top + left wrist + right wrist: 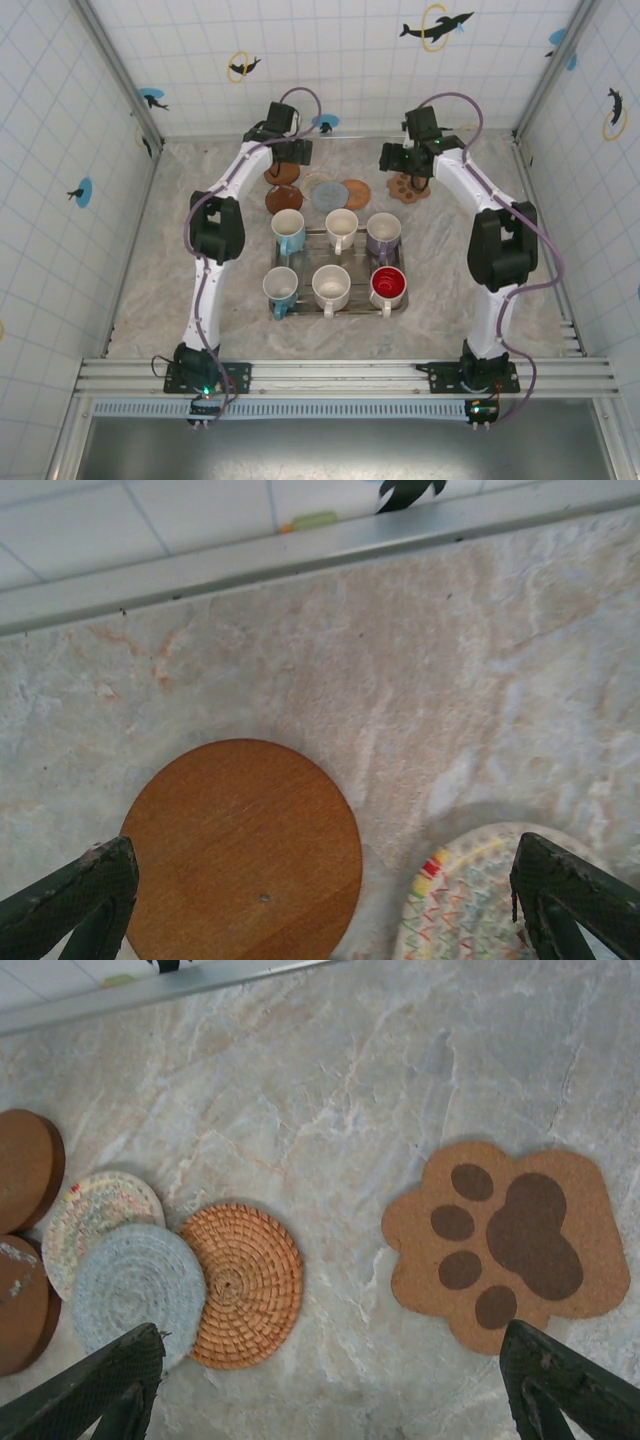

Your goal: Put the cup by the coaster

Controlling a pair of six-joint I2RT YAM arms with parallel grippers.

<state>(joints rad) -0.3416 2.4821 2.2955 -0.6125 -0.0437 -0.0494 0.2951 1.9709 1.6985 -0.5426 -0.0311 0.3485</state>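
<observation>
Several cups stand in two rows on a metal tray [306,260] mid-table, among them a white one with a blue handle [288,228], a purple one [383,234] and a red one [388,285]. Behind the tray lie the coasters: a round wooden one [245,850], a multicoloured woven one [468,900], a grey-blue one [138,1285], an orange woven one [243,1282] and a cork paw [510,1240]. My left gripper [320,920] hangs open above the wooden coaster. My right gripper [335,1390] hangs open over bare table between the orange coaster and the paw. Both hold nothing.
A second wooden coaster [284,199] lies just in front of the first. The tiled back wall [330,60] rises close behind the coasters, with side walls left and right. Bare marble table [450,290] lies right of the tray and also to its left.
</observation>
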